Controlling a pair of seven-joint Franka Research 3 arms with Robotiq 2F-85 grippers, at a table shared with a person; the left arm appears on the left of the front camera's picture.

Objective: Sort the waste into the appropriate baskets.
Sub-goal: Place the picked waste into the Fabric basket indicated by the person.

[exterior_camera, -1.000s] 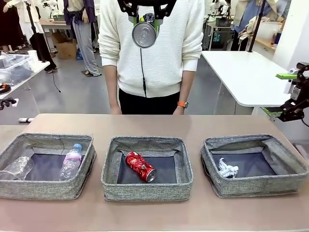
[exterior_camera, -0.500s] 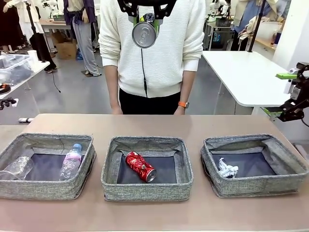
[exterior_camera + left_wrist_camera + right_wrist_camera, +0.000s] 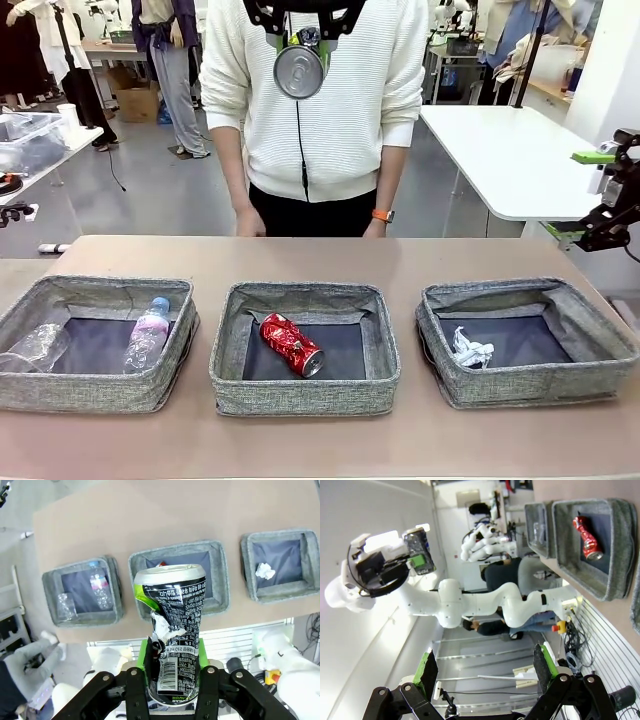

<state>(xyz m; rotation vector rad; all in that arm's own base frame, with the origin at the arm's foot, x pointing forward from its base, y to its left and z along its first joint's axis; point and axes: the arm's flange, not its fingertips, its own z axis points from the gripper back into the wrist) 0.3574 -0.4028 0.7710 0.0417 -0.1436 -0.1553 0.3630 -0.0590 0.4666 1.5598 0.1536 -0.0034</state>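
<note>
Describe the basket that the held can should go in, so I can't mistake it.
Three grey woven fabric baskets sit in a row on the brown table. Take the middle basket, below the left gripper and its dark printed can. It alone holds a dented red drink can.

Bright even indoor light, soft shadows, sharp focus, wrist-view edges bowed

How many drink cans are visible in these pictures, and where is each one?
2. The dented red can lies in the middle basket. The dark printed can is held high above the table by the left gripper.
</note>
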